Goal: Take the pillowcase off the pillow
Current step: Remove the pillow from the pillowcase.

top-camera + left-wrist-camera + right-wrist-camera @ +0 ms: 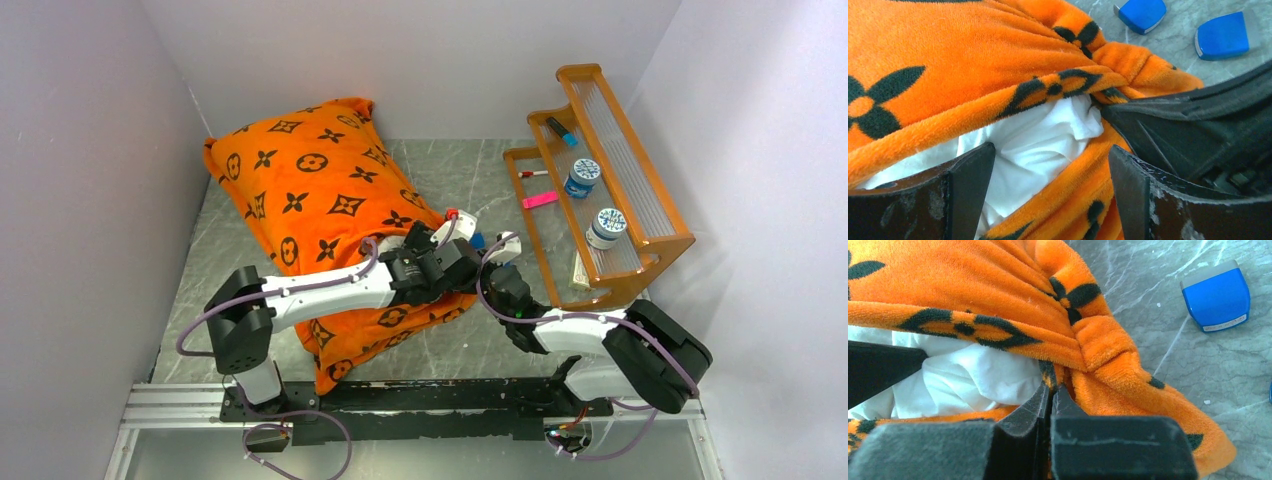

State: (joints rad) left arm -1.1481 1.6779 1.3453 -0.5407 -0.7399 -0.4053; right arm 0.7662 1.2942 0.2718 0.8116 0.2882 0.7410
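The orange pillowcase (310,200) with dark brown motifs covers most of the pillow and lies on the grey table, left of centre. White pillow (1028,145) shows through the case's open mouth. My left gripper (1050,165) is open, its fingers straddling the white pillow and the lower orange hem (1068,200). My right gripper (1050,390) is shut on the pillowcase (998,280), pinching a gathered fold of the edge beside the exposed pillow (968,375). In the top view both grippers meet at the pillowcase's near right corner, left gripper (452,262), right gripper (497,272).
An orange wooden rack (610,190) stands at the right with two small jars (582,176), a marker and a pink item. Blue blocks (1222,36) (1217,295) lie on the table just past the pillowcase's corner. White walls enclose the table.
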